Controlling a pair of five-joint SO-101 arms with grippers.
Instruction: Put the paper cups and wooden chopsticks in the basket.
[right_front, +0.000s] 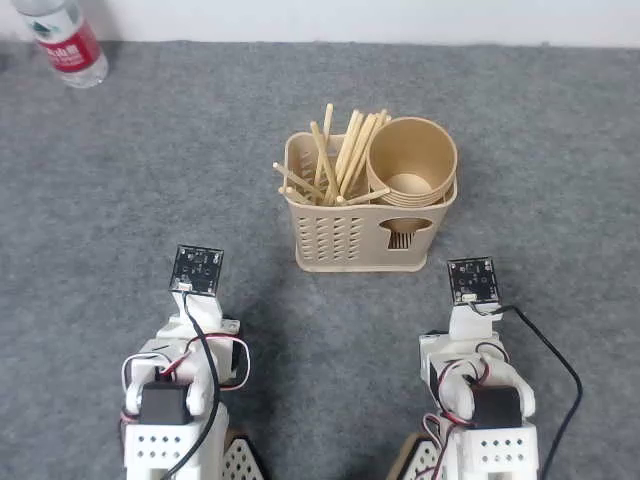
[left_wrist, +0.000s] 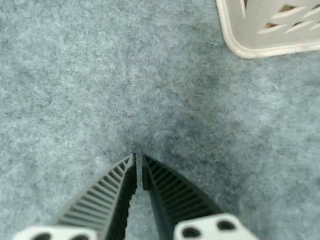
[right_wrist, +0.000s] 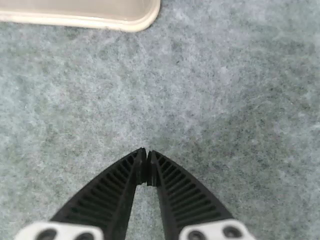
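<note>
A beige slotted basket (right_front: 368, 238) stands at the middle of the grey felt. Several wooden chopsticks (right_front: 338, 158) lean upright in its left half, and stacked paper cups (right_front: 412, 160) fill its right half. The left arm (right_front: 196, 272) is drawn back near the front edge, left of the basket. Its gripper (left_wrist: 138, 159) is shut over bare felt with nothing in it, a basket corner (left_wrist: 260, 47) beyond it. On the other side the right arm (right_front: 472, 281) sits back too. Its gripper (right_wrist: 148, 153) is shut and holds nothing, with the basket's base (right_wrist: 125, 22) ahead.
A plastic water bottle with a red label (right_front: 64, 42) lies at the far left corner. Grey felt (right_front: 150, 170) covers the table around the basket. A black cable (right_front: 555, 360) trails from the right arm.
</note>
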